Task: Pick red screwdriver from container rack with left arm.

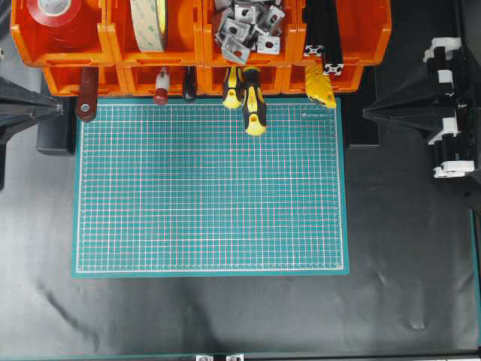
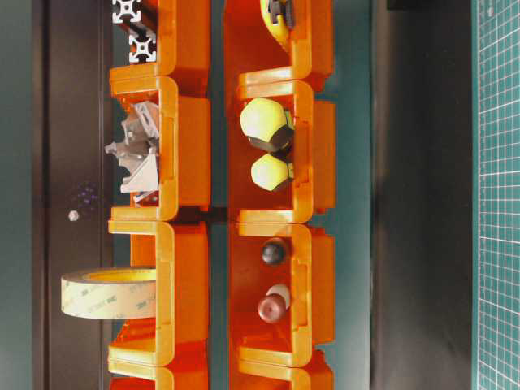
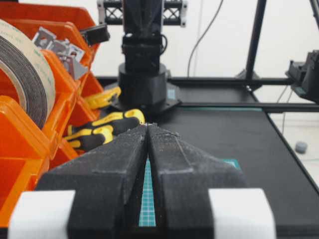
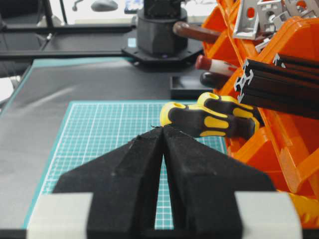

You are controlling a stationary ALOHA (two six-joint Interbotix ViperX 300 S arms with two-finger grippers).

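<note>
The red screwdriver, red handle with a white band, pokes out of a lower bin of the orange container rack at the back. It also shows in the table-level view and in the right wrist view. It is hidden in the left wrist view. My left gripper is shut and empty at the mat's left edge, well left of the screwdriver; its jaws meet at the tips. My right gripper is shut and empty at the right.
Two yellow-and-black screwdrivers stick out onto the green cutting mat. A dark red-brown handle and a black handle flank the red screwdriver. The upper bins hold tape rolls, metal brackets and black extrusions.
</note>
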